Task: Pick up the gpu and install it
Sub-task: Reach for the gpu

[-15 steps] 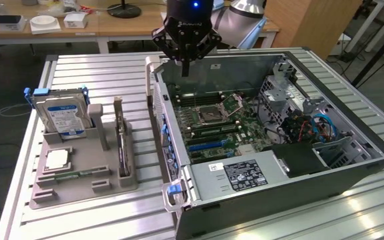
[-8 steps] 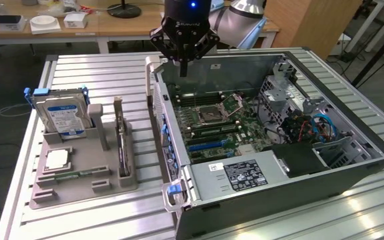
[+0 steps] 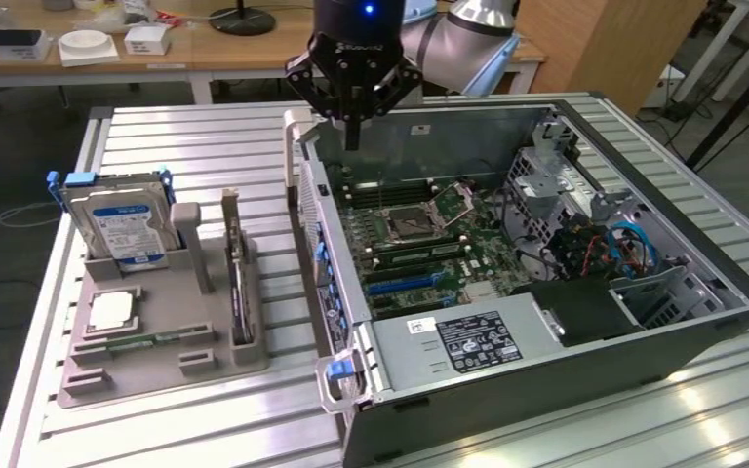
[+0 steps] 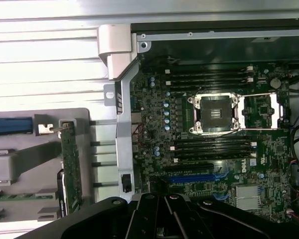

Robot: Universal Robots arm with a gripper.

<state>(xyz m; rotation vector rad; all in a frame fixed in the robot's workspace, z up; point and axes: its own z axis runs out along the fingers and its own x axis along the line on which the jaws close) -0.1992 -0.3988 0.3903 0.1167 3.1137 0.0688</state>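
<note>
My gripper hangs pinched shut with nothing between its fingers. It is above the inside of the open computer case, near the wall toward the exterior view's left. The slatted table carries everything. The case lies on its side, so the motherboard faces up and its slots can be reached from above, though the case walls fence that space on every side. Beside it, on the exterior view's left, the grey holder keeps parts upright in slots, I judge so that their top edges are free to pinch. The hard drive stands at its far end. The gpu stands on edge in the slot nearest the case, untouched and well apart from my fingers. Only a narrow strip of table separates the holder from the case wall.
</note>
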